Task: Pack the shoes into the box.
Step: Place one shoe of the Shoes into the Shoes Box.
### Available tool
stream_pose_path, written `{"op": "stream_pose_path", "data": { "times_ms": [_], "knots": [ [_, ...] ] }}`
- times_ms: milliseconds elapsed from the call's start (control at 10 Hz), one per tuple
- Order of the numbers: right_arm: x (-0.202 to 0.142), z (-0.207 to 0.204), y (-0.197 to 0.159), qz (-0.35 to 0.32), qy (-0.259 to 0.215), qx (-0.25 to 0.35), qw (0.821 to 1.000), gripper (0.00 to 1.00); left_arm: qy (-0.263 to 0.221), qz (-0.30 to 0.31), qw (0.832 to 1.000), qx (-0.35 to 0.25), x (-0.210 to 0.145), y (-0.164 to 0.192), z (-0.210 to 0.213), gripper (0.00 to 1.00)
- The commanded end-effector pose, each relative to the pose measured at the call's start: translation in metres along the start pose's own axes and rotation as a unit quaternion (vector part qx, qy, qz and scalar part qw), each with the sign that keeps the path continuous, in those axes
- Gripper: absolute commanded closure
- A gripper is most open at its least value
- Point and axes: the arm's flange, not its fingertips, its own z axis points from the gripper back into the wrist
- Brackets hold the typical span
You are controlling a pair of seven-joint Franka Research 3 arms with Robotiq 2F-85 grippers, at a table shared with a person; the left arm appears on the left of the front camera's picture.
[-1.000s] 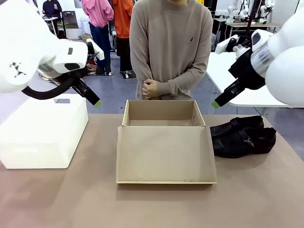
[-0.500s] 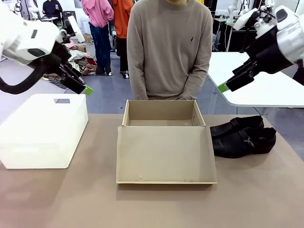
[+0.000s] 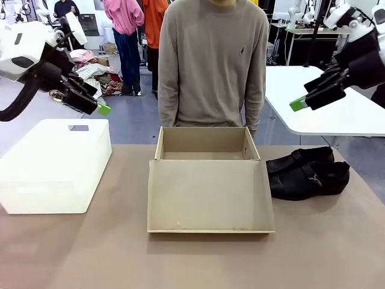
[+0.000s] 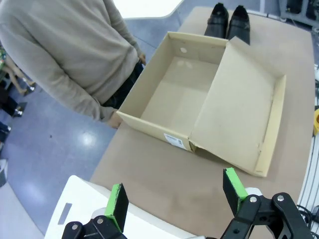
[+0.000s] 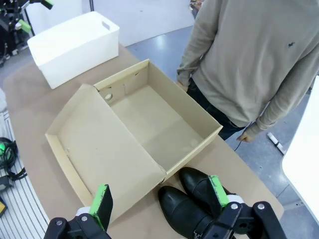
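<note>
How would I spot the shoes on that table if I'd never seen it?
Find the open cardboard box in the middle of the brown table. Right beside it, on the robot's right, the shoes lie side by side. They are the only glossy black things there; the white container sits on the box's other side.

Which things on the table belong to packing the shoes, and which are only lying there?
For the job: the shoes; the box, open and empty.
Only lying there: the white container, left of the box.
</note>
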Motion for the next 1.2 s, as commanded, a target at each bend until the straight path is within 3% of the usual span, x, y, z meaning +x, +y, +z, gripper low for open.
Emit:
{"op": "stream_pose_path", "data": {
  "times_ms": [0,300,400,500,600,1100],
  "knots": [
    [-0.037,-0.005,0.014,0.009,-0.012,0.025,1.000,0.00,-0.014,-0.001,1.000,-0.024,-0.004,0.009,-0.003,0.00],
    [-0.039,-0.009,0.012,0.008,-0.010,0.038,0.999,0.00,-0.009,0.017,0.999,-0.030,-0.005,0.010,-0.003,0.00],
    [-0.039,-0.011,0.011,0.002,-0.006,0.034,0.999,0.00,0.020,0.044,0.999,-0.001,-0.004,0.009,-0.002,0.00],
    [-0.040,-0.011,0.014,-0.002,0.002,0.018,1.000,0.00,-0.006,0.015,1.000,-0.018,-0.006,0.005,-0.002,0.00],
    [-0.010,-0.002,-0.006,-0.005,0.001,0.025,1.000,0.00,-0.006,0.015,1.000,-0.018,-0.006,0.005,-0.002,0.00],
    [-0.010,-0.002,-0.006,-0.005,0.001,0.025,1.000,0.00,-0.006,0.015,1.000,-0.018,-0.006,0.005,-0.002,0.00]
  ]
}}
